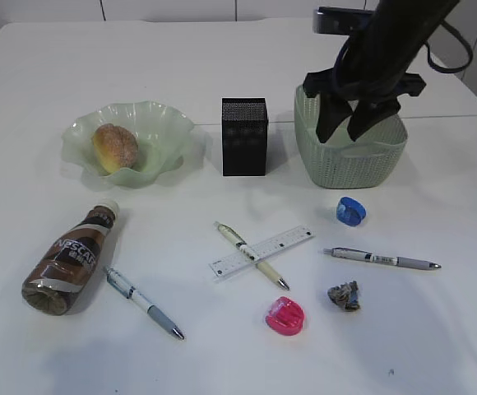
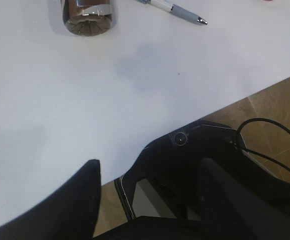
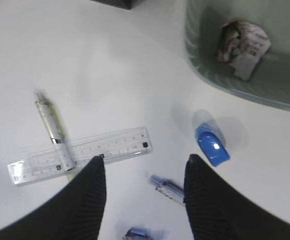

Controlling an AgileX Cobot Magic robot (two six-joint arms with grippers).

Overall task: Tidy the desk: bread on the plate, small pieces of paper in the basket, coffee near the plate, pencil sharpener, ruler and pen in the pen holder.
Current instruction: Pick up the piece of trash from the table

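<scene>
**A:** Start at your near edge. What lies closest?

**B:** A pink sharpener (image 1: 285, 316) and one crumpled paper wad (image 1: 345, 295) to its right, both on the desk (image 1: 436, 346). On your left, the coffee (image 1: 68, 263) lies on its side, cap pointing away, with a grey-grip pen (image 1: 143, 302) just beside it.

**A:** And the left gripper (image 2: 147, 192)?

**B:** High over the near desk edge, well apart from the coffee. Its fingers stand spread, with nothing between them.

**A:** Move to the middle.

**B:** The ruler (image 1: 261, 251) lies slanted with a cream pen (image 1: 251, 254) crossing it, touching. To the right you see a silver pen (image 1: 382, 259), and beyond it the blue sharpener (image 1: 351, 211), near the basket (image 1: 349, 160).

**A:** Farther back?

**B:** The bread (image 1: 115, 147) already sits on the plate (image 1: 160, 132) at the left. The pen holder (image 1: 244, 137) stands upright between plate and basket.

**A:** Where's your right gripper (image 1: 350, 118)?

**B:** It hangs over the basket's mouth, fingers parted and empty. The second paper wad (image 3: 242, 41) lies inside the basket, on its floor. The wad still on the desk is well apart from that gripper, nearer you.
</scene>
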